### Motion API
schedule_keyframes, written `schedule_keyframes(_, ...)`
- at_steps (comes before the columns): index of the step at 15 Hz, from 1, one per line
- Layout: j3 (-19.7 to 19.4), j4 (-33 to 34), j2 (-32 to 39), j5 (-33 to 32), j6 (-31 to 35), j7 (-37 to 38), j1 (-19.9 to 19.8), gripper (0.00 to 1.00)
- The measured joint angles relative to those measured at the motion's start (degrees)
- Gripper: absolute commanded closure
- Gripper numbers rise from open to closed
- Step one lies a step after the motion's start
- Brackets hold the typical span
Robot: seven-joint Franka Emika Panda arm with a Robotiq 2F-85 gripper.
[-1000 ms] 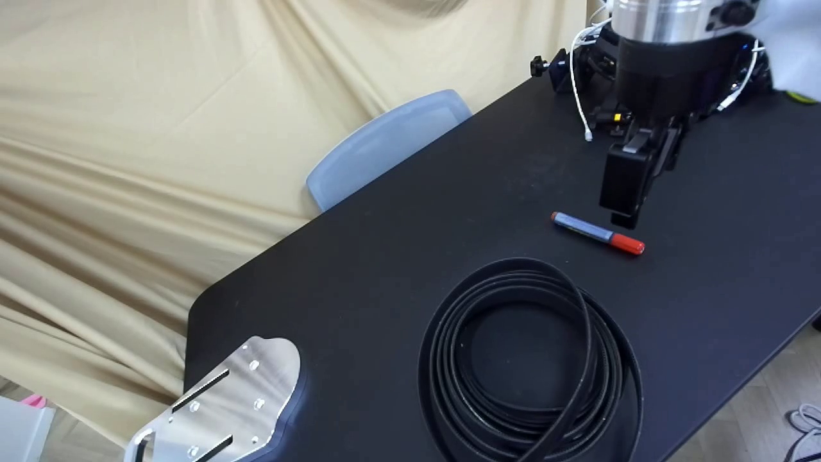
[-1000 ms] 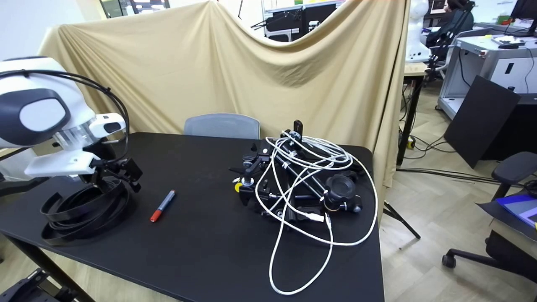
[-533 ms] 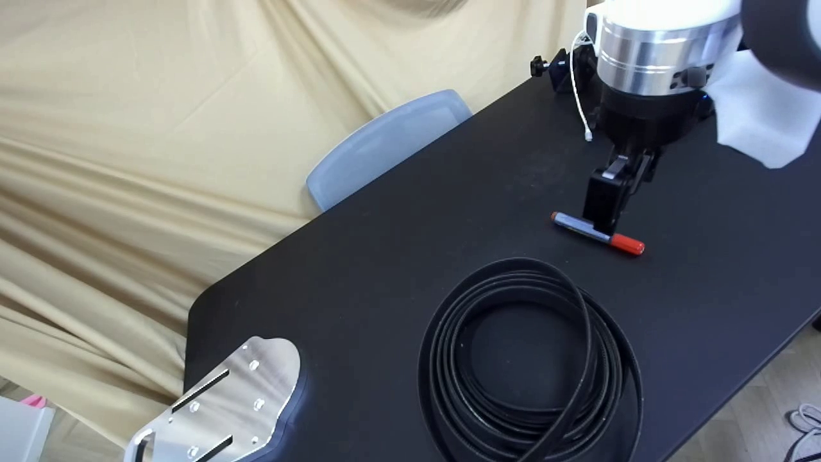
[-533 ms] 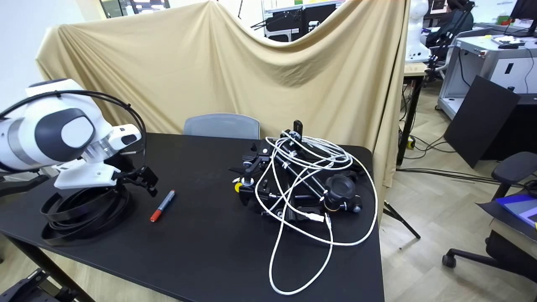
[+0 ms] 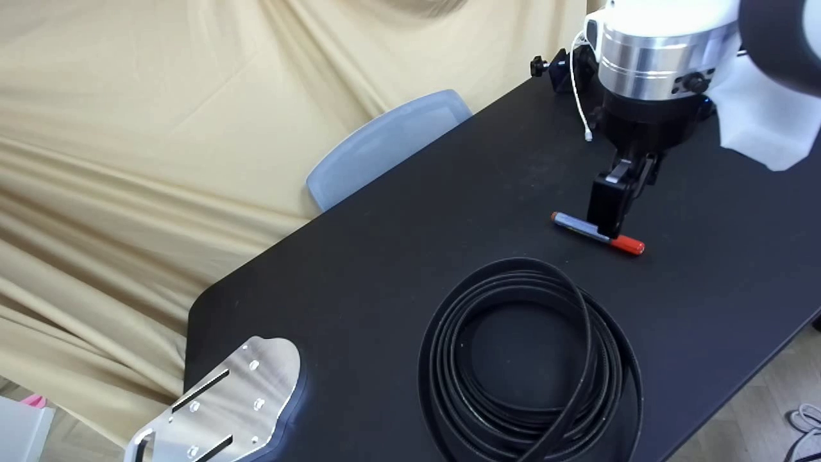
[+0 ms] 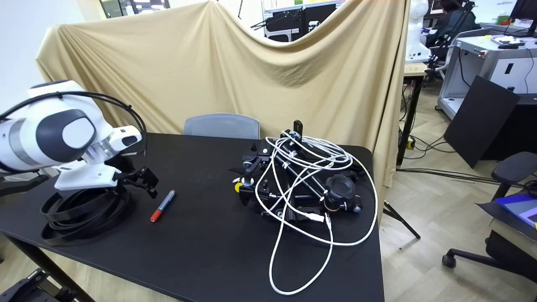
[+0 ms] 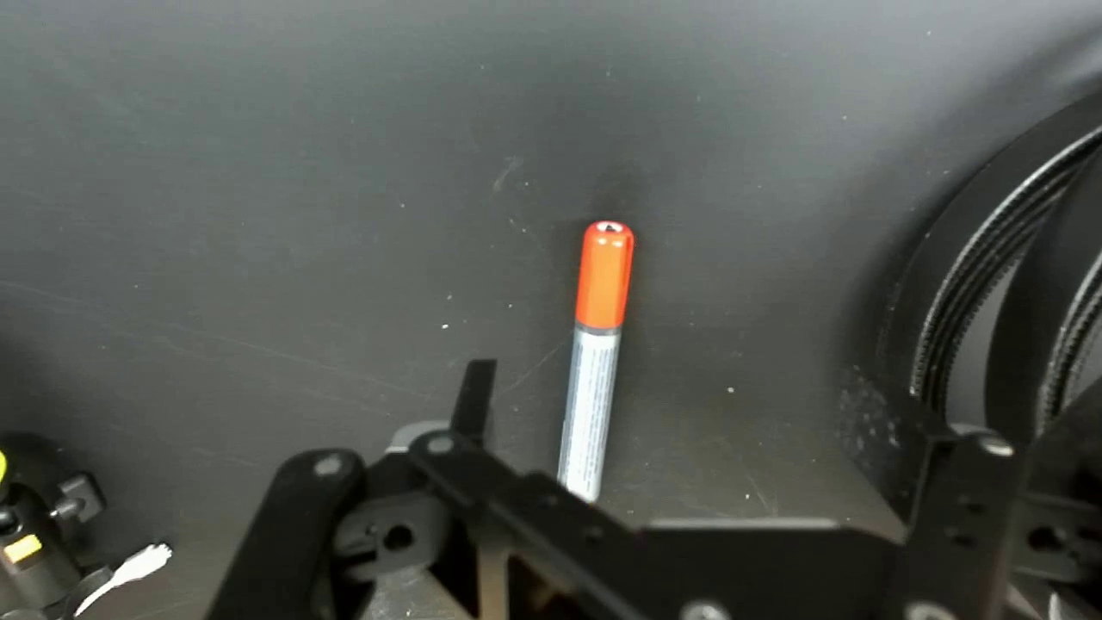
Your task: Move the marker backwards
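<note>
The marker is a slim pen with a blue barrel and a red cap. It lies on the black table in both exterior views (image 5: 575, 224) (image 6: 162, 206). In the wrist view the marker (image 7: 592, 379) shows cap up, with the lower barrel end hidden behind the gripper. My gripper (image 7: 684, 405) is open and empty, its fingers wide apart. The marker shows between the fingers there, nearer the left one. In an exterior view the gripper (image 5: 610, 224) overlaps the middle of the marker. In an exterior view the gripper (image 6: 135, 190) is above the table, left of the marker and apart from it.
A big coil of black cable (image 5: 442, 359) lies beside the marker, also at the right in the wrist view (image 7: 938, 258). Black stands with a white cable (image 6: 331, 243) lie farther along the table. A metal plate (image 5: 256, 385) is at the table's corner. A grey chair (image 6: 222, 126) stands behind.
The gripper has come lower and closer to the marker, mostly in the first half second, with only a slight shift since. The marker has not moved.
</note>
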Motion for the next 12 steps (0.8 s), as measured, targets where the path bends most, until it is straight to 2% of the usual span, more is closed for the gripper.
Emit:
schedule_keyframes(6, -3.02, 3.0, 4.86, -6.76, -0.59, 1.4, 0.37, 0.0)
schedule_keyframes(12, -3.44, 7.64, 11.59, -5.82, -1.31, 1.43, 1.42, 0.0)
